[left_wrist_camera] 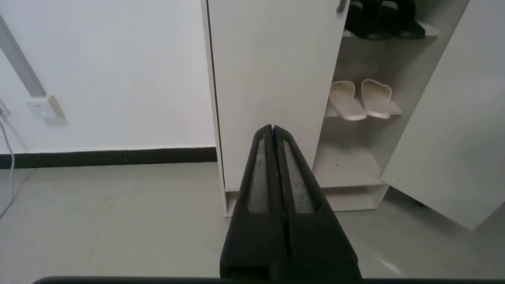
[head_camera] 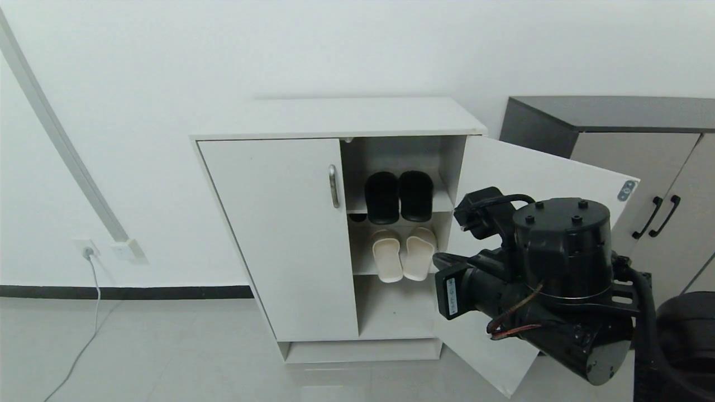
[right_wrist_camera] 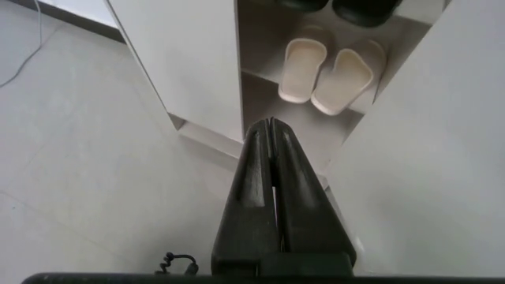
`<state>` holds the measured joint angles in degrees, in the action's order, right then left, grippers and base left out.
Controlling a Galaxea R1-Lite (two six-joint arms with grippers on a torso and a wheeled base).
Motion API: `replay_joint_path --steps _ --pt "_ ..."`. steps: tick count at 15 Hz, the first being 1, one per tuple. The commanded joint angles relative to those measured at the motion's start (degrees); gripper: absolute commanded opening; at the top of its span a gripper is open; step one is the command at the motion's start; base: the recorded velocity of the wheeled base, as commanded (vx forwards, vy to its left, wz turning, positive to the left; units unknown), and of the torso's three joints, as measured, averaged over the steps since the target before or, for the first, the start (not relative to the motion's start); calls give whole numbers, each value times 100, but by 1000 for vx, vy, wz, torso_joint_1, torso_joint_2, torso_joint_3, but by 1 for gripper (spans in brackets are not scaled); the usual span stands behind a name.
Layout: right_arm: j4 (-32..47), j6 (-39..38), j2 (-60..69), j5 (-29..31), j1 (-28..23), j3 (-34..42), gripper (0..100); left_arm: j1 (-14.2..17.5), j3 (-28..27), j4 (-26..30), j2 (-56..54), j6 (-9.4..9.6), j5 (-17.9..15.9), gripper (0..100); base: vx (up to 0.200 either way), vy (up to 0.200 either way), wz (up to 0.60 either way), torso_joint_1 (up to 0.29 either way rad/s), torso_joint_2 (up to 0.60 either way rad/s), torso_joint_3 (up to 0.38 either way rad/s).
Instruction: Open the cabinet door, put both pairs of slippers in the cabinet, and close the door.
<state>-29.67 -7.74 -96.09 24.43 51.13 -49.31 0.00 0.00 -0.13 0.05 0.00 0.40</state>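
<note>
The white cabinet (head_camera: pixel 335 118) stands against the wall with its right door (head_camera: pixel 536 173) swung open and its left door (head_camera: pixel 279 234) closed. A black pair of slippers (head_camera: pixel 399 196) lies on the upper shelf, and a cream pair (head_camera: pixel 404 254) on the shelf below. My right arm (head_camera: pixel 547 273) hangs in front of the open door, at shelf height. My right gripper (right_wrist_camera: pixel 272 126) is shut and empty, pointing at the cabinet's bottom compartment below the cream slippers (right_wrist_camera: pixel 331 69). My left gripper (left_wrist_camera: pixel 272 130) is also shut and empty, facing the closed door from a distance.
A dark grey cabinet (head_camera: pixel 614 111) with black handles stands close to the right of the open door. A wall socket (head_camera: pixel 86 250) with a cable trailing to the floor is at the left. Bare tiled floor (head_camera: pixel 139 352) spreads in front and to the left.
</note>
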Motion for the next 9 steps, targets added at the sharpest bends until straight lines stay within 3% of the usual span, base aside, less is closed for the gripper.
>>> replay_joint_path --steps 1,9 --pt "-4 1 -7 0 3 0 0 0 0 -4 4 0 4 0 0 0 0 149 -466 -330" --pt "-4 1 -7 0 3 53 0 0 0 5 4 0 4 0 0 0 0 181 -488 -320"
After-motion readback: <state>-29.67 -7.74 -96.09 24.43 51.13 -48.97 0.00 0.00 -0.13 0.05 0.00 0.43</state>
